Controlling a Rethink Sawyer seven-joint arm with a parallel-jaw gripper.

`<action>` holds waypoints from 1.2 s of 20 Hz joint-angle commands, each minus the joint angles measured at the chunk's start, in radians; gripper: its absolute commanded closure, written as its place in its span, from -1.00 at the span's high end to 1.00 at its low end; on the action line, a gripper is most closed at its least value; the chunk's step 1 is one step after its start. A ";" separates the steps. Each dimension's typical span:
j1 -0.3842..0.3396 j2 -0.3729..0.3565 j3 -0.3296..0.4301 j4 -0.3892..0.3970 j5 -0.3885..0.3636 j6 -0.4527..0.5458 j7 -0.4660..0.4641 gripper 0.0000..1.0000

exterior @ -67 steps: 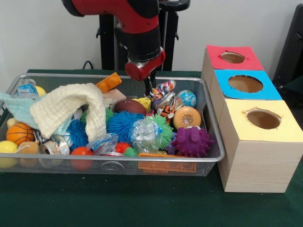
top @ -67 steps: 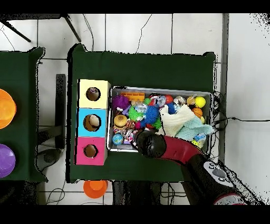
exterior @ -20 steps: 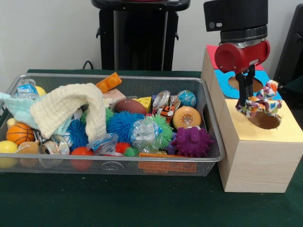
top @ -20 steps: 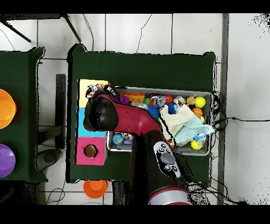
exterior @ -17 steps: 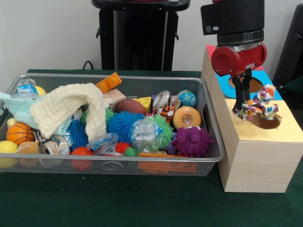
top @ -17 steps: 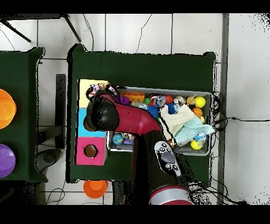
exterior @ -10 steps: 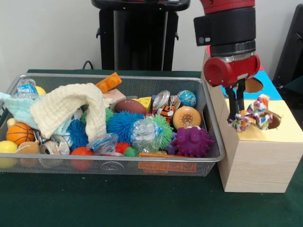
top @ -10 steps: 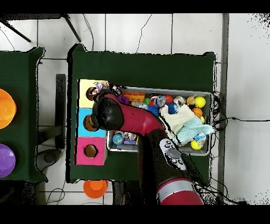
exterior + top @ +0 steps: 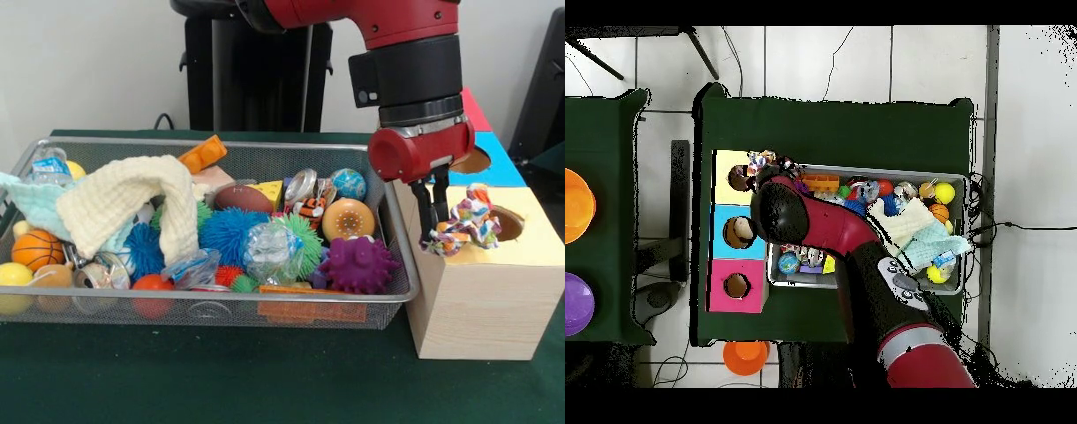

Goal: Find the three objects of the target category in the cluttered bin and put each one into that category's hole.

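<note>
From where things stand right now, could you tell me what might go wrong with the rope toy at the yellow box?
The rope toy is held over the yellow box top beside the hole, not inside it, so it may land on the lid or slide off. The gripper still holds the toy by its end; a strand could snag and be dragged toward the cluttered bin.

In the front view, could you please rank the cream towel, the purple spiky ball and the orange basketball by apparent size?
1. Cream towel, clearly largest.
2. Purple spiky ball.
3. Orange basketball, smallest, though partly hidden behind other balls.
</note>
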 commanded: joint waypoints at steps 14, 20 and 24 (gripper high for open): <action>0.018 -0.018 0.076 0.123 0.041 0.030 0.331 -1.00; 0.038 -0.047 0.044 0.129 0.047 0.031 0.329 -1.00; 0.032 -0.036 0.066 0.139 0.047 0.024 0.332 -1.00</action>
